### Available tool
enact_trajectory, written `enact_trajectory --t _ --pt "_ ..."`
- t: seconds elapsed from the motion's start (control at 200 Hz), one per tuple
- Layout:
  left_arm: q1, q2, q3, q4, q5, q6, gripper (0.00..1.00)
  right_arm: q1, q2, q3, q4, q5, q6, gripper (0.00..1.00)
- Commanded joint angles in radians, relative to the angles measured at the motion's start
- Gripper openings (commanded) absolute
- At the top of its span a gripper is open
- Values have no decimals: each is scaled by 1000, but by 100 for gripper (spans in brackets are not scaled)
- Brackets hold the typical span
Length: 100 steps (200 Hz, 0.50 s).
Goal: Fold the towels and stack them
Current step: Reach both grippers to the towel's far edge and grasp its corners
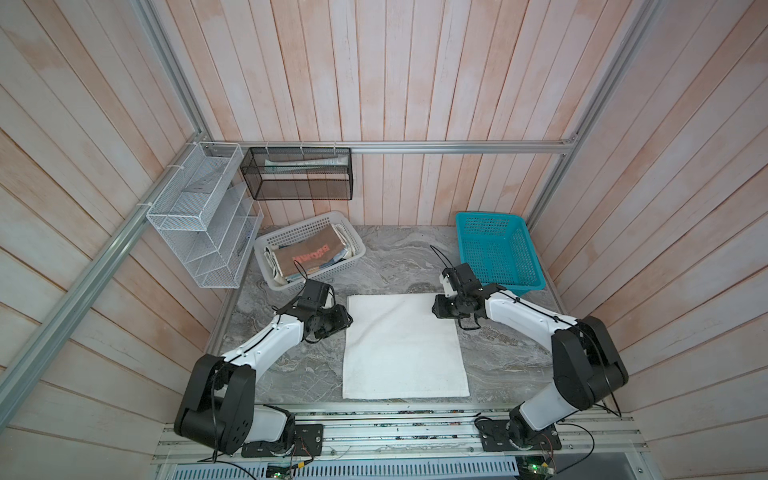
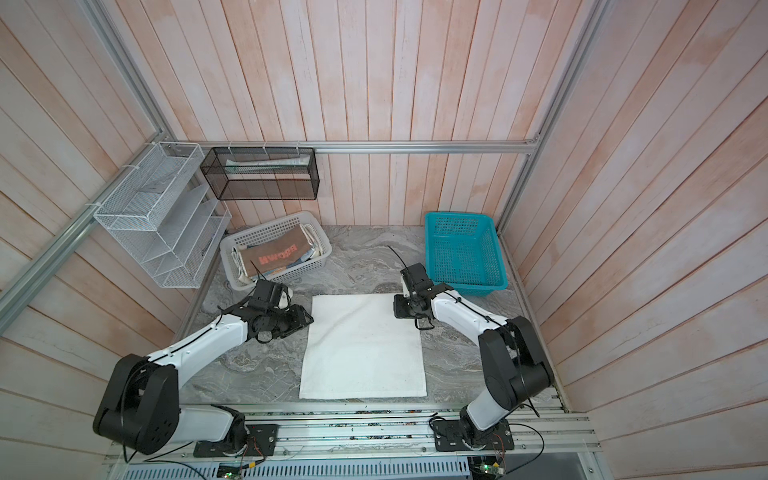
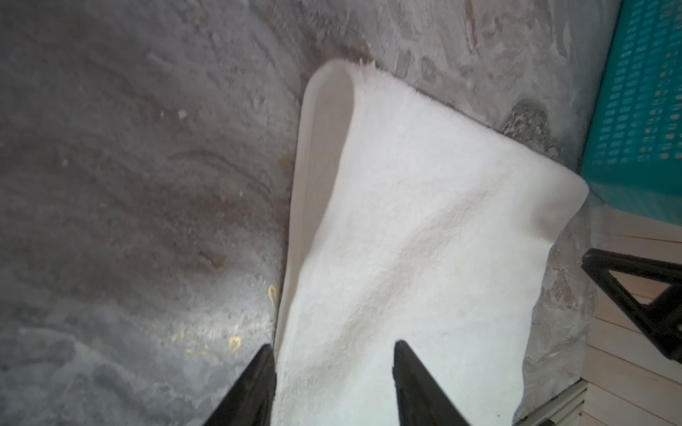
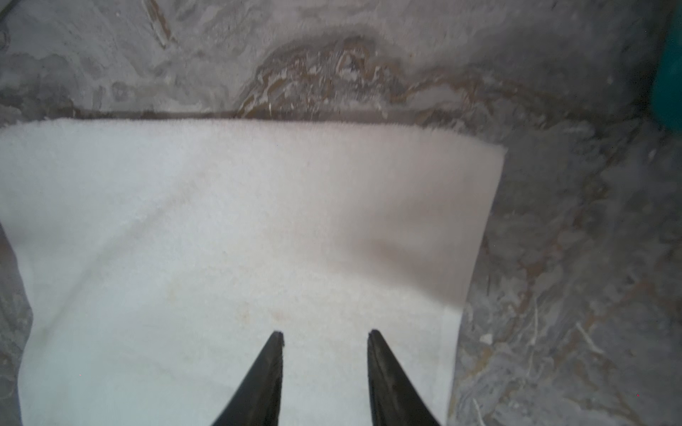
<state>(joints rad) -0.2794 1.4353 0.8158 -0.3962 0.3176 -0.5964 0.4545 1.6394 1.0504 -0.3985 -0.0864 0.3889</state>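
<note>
Barely begun, I judge: white towel [image 1: 405,347] flat on the desk [image 1: 399,257], left fingers [image 3: 254,387] and right fingers [image 4: 269,376] released at its far corners, other towels [image 1: 309,255] in the basket [image 1: 291,232] beyond it.

The white-shelled left arm [image 1: 266,343] and right arm [image 1: 525,316] carry bulky black joint housings dotted with holes, thin black cables, and tapered black fingers [image 3: 417,387].
</note>
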Motion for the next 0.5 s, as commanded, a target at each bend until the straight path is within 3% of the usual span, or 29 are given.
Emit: enact_trajectory --t 0.0,0.305,0.495 --pt "38 125 86 105 63 105 53 -30 118 74 -36 78 -67 40" --pt "62 396 257 159 99 121 53 -95 205 131 -48 124 -79 42" --pt "72 441 281 181 117 125 43 -133 234 118 -33 112 -89 43"
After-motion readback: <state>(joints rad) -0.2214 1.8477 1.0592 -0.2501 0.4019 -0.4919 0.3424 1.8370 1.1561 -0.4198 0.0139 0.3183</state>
